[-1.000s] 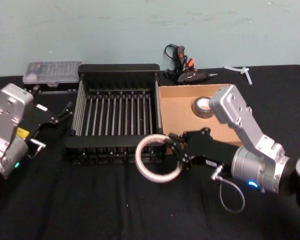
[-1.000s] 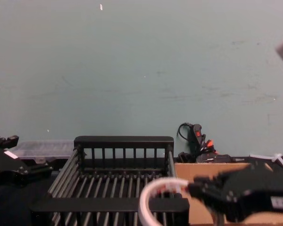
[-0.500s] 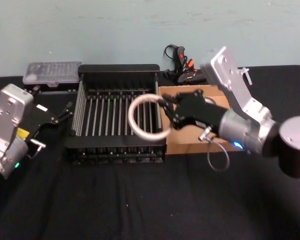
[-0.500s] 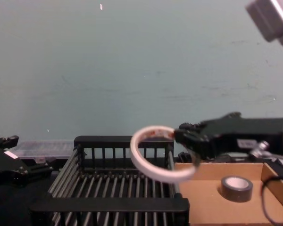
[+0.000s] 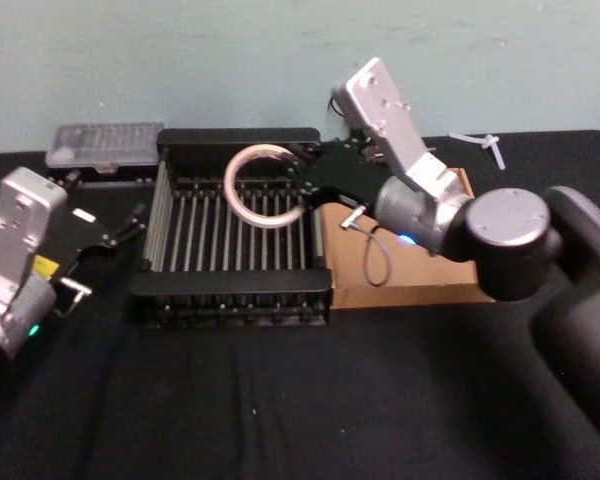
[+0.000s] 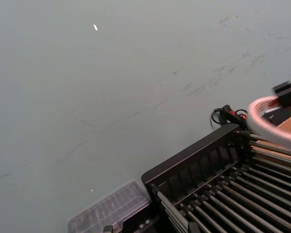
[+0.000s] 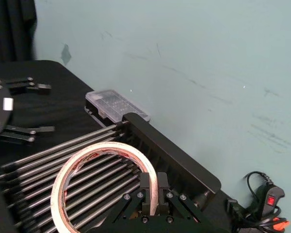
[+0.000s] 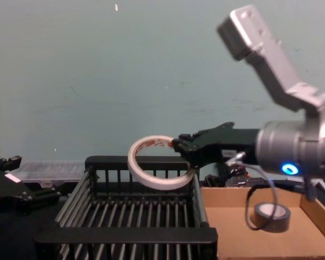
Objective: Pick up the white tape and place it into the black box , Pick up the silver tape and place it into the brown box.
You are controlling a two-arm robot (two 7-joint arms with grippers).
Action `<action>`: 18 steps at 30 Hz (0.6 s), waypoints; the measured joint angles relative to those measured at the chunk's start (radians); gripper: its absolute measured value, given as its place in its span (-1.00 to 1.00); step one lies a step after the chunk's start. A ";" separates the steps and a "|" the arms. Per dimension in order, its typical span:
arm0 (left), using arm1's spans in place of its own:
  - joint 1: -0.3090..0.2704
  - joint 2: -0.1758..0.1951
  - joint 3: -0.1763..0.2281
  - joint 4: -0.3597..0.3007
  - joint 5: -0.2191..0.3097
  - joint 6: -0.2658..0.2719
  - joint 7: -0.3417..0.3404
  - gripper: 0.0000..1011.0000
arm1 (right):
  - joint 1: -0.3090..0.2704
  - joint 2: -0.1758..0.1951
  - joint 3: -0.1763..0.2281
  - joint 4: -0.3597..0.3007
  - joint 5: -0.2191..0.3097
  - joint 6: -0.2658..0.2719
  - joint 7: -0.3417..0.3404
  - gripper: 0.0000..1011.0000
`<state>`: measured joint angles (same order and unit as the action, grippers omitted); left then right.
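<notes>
1. Now carried from above the brown box [image 5: 420,280] edge to above the black box [image 5: 235,140]: white tape [image 5: 263,188], pinched in right hand [image 5: 302,180].
2. Lying in brown box: silver tape [image 8: 271,218].
3. Parked left above table [image 5: 280,400]: left hand [image 5: 130,225], grip unclear.
4. No readable writing.

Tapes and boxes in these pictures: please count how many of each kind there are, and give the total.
Tape rolls: 2, the white tape held by the right gripper above the black box, and the silver tape lying in the brown box.
Boxes: 3, the black box, the brown box and the clear plastic box.
Total: 5.
</notes>
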<state>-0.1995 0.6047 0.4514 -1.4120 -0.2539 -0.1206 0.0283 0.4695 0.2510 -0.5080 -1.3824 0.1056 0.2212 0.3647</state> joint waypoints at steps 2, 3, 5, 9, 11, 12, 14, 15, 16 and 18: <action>0.000 0.000 0.000 0.000 0.000 0.000 0.000 0.98 | 0.020 -0.026 -0.005 0.052 -0.011 -0.014 -0.007 -0.81; 0.000 0.000 0.000 0.000 0.000 0.000 0.000 0.98 | 0.032 -0.042 -0.007 0.084 -0.018 -0.021 -0.010 -0.81; 0.000 0.000 0.000 0.000 0.000 0.000 0.000 0.98 | 0.043 -0.056 -0.008 0.114 -0.025 -0.029 -0.013 -0.81; 0.000 0.000 0.000 0.000 0.000 0.000 0.000 0.98 | 0.062 -0.085 -0.011 0.177 -0.038 -0.042 -0.015 -0.81; 0.000 0.000 0.000 0.000 0.000 0.000 0.000 0.98 | 0.069 -0.098 -0.011 0.205 -0.045 -0.049 -0.015 -0.81; 0.000 0.000 0.000 0.000 0.000 0.000 0.000 0.98 | 0.071 -0.102 -0.011 0.216 -0.048 -0.051 -0.015 -0.81; 0.000 0.000 0.000 0.000 0.000 0.000 0.000 0.98 | 0.077 -0.113 -0.011 0.240 -0.054 -0.058 -0.017 -0.81; 0.000 0.000 0.000 0.000 0.000 0.000 0.000 0.98 | 0.079 -0.117 -0.011 0.248 -0.056 -0.060 -0.017 -0.81; 0.000 0.000 0.000 0.000 0.000 0.000 0.000 0.98 | 0.082 -0.123 -0.010 0.262 -0.061 -0.063 -0.018 -0.81; 0.000 0.000 0.000 0.000 0.000 0.000 0.000 0.98 | 0.085 -0.129 -0.009 0.272 -0.065 -0.066 -0.020 -0.81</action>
<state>-0.1995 0.6047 0.4514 -1.4120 -0.2539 -0.1205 0.0282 0.5545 0.1223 -0.5172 -1.1099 0.0409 0.1556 0.3449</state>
